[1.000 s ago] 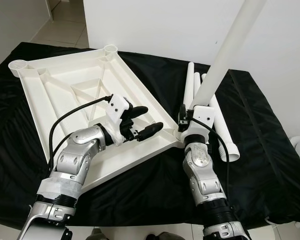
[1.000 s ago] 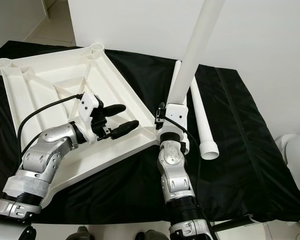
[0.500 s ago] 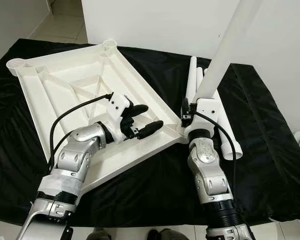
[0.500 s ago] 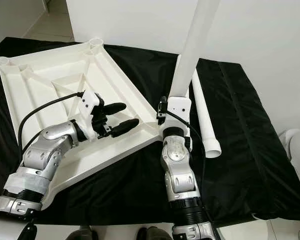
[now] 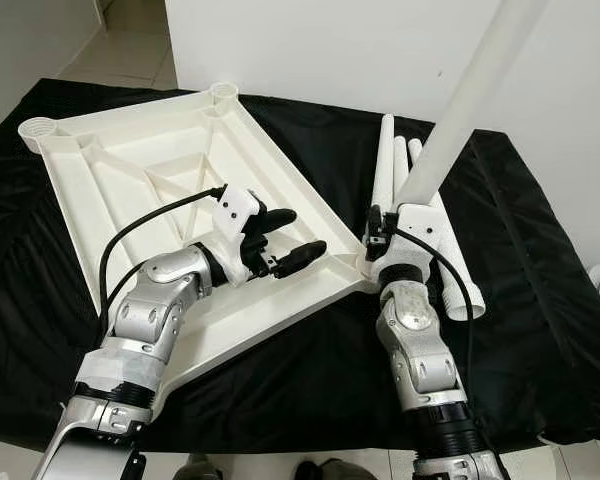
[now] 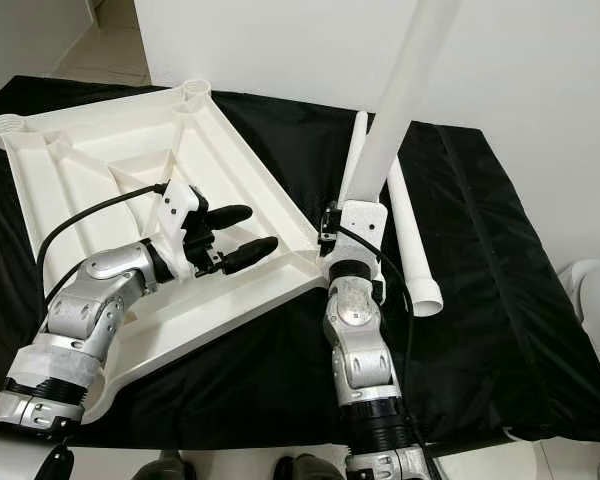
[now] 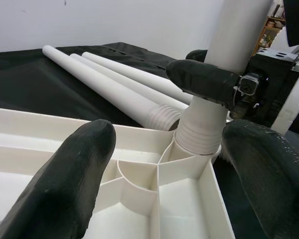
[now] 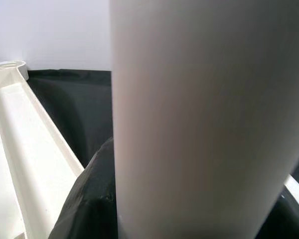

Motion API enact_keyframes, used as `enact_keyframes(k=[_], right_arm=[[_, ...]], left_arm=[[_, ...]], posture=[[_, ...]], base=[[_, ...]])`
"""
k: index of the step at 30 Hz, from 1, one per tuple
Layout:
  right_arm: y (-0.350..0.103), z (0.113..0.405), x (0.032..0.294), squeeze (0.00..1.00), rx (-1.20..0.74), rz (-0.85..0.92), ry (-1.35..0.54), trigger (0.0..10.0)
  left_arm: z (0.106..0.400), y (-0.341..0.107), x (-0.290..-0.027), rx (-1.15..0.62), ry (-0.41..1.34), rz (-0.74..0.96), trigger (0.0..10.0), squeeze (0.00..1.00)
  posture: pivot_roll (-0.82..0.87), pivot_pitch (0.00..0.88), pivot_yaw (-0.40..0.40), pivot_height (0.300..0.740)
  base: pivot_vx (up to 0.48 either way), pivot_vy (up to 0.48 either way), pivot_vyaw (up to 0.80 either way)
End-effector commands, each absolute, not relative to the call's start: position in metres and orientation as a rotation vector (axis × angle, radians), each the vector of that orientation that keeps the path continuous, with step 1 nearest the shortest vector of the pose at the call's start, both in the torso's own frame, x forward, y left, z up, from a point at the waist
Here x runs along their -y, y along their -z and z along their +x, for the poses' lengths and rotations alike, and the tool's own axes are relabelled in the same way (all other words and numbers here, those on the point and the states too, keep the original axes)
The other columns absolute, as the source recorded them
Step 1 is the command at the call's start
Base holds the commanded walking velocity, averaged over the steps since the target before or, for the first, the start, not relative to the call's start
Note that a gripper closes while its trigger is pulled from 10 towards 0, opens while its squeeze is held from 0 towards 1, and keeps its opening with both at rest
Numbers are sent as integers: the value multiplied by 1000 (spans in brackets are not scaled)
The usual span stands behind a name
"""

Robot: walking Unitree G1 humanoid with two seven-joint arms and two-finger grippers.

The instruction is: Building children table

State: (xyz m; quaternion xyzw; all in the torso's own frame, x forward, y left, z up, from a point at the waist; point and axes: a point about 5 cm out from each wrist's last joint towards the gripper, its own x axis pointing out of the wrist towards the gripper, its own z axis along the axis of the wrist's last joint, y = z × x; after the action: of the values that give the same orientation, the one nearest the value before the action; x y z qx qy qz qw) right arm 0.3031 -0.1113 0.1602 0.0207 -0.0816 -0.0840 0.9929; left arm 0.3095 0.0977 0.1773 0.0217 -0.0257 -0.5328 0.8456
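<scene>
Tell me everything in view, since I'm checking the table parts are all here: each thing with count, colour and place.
Tabletop: one, white, upside down on the cloth, ribs up.
Held leg: one, white, standing in the tabletop's near right corner socket.
Spare legs: three, white, lying side by side on the cloth beyond that corner.
Cloth: one, black, under everything.
Left gripper: open, over the tabletop near that corner.
Right gripper: shut on the held leg just above its threaded end.

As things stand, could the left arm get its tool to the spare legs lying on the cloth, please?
Probably not directly: the spare legs lie beyond the upright leg and the right tool gripping it, which block the left tool.
</scene>
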Motion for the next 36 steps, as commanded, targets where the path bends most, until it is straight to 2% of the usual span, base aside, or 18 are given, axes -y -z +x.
enact_keyframes(k=[1,9,18,19,25,26,36], right_arm=[[-134,301,119,0,36,69,285,10000],[-126,313,125,0,-7,64,382,10000],[-128,316,117,0,5,67,347,10000],[-132,316,116,1000,31,68,331,10000],[-145,315,114,1000,134,68,283,10000],[-148,315,114,0,156,69,246,10000],[-146,314,127,0,166,63,121,10000]], left_arm=[[308,-177,-95,53,1135,57,10000,0],[309,-177,-94,52,1138,56,10000,0],[308,-177,-96,49,1129,55,10000,0],[307,-176,-96,47,1127,54,10000,0],[306,-176,-97,47,1125,51,10000,0],[306,-176,-96,47,1126,49,10000,0],[303,-174,-90,41,1149,38,10000,0]], posture=[[51,31,-93,740],[56,34,-96,740],[62,40,-103,740],[61,42,-105,740],[59,43,-105,740],[53,43,-103,740],[42,44,-98,740]], base=[[0,0,0],[0,0,0],[0,0,0],[0,0,0],[0,0,0],[0,0,0],[0,0,0]])
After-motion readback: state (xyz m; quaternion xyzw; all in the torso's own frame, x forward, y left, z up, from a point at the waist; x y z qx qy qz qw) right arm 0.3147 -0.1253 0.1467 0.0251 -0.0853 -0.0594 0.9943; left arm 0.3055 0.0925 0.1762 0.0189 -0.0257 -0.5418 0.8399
